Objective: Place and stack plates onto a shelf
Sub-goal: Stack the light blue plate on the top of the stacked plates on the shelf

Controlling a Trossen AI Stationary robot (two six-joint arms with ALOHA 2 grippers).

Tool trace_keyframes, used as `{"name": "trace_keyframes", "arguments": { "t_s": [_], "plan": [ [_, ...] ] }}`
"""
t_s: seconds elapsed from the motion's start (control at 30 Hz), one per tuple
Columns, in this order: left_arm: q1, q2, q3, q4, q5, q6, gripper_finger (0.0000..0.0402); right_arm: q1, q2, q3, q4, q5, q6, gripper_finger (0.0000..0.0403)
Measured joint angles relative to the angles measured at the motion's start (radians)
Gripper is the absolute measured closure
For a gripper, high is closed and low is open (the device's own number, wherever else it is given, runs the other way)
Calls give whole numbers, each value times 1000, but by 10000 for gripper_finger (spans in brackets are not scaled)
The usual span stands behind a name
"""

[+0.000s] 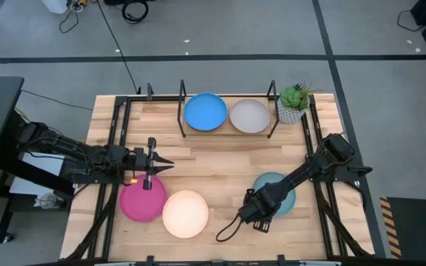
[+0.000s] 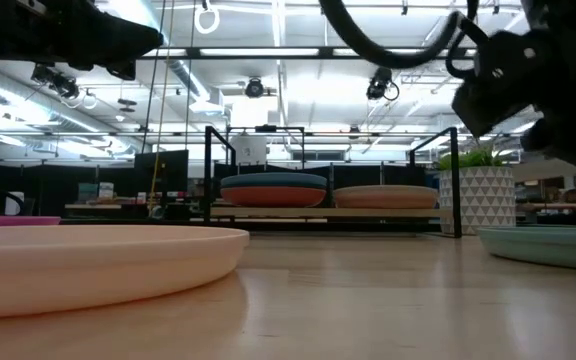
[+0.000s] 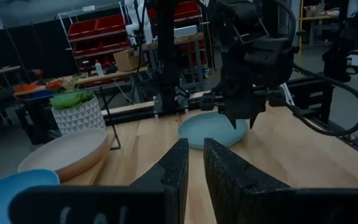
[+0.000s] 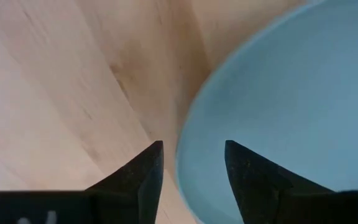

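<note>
The shelf (image 1: 228, 134) stands at the table's far edge. It carries a blue plate (image 1: 205, 112) lying on an orange one (image 2: 273, 197), with a tan-grey plate (image 1: 250, 116) beside them. On the table lie a magenta plate (image 1: 140, 202), a cream plate (image 1: 186, 214) and a light teal plate (image 1: 279, 193). My right gripper (image 4: 193, 163) is open over the light teal plate's near-left rim (image 4: 180, 168), one finger outside it and one over its inside. My left gripper (image 1: 167, 164) hovers above the magenta plate's far edge, fingers almost together, holding nothing.
A small potted plant (image 1: 294, 103) stands just right of the shelf at the far right corner. Black frame rails run along the table's left (image 1: 113, 148) and right (image 1: 316, 148) sides. Bare wood (image 1: 220, 166) lies between the shelf and the loose plates.
</note>
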Motion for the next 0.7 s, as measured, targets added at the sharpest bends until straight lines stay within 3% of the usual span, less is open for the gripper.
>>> {"name": "trace_keyframes", "arguments": {
  "t_s": [0.2, 0.4, 0.7],
  "plan": [
    [0, 0, 0, 0, 0, 2, 345, 7, -4, -94, 95, -23, 12, 254],
    [0, 0, 0, 0, 0, 1, 345, 7, -3, -93, 86, -27, -5, 281],
    [0, 0, 0, 1, 0, -7, 345, -22, -1, -76, 55, -58, -151, 383]
  ]
}}
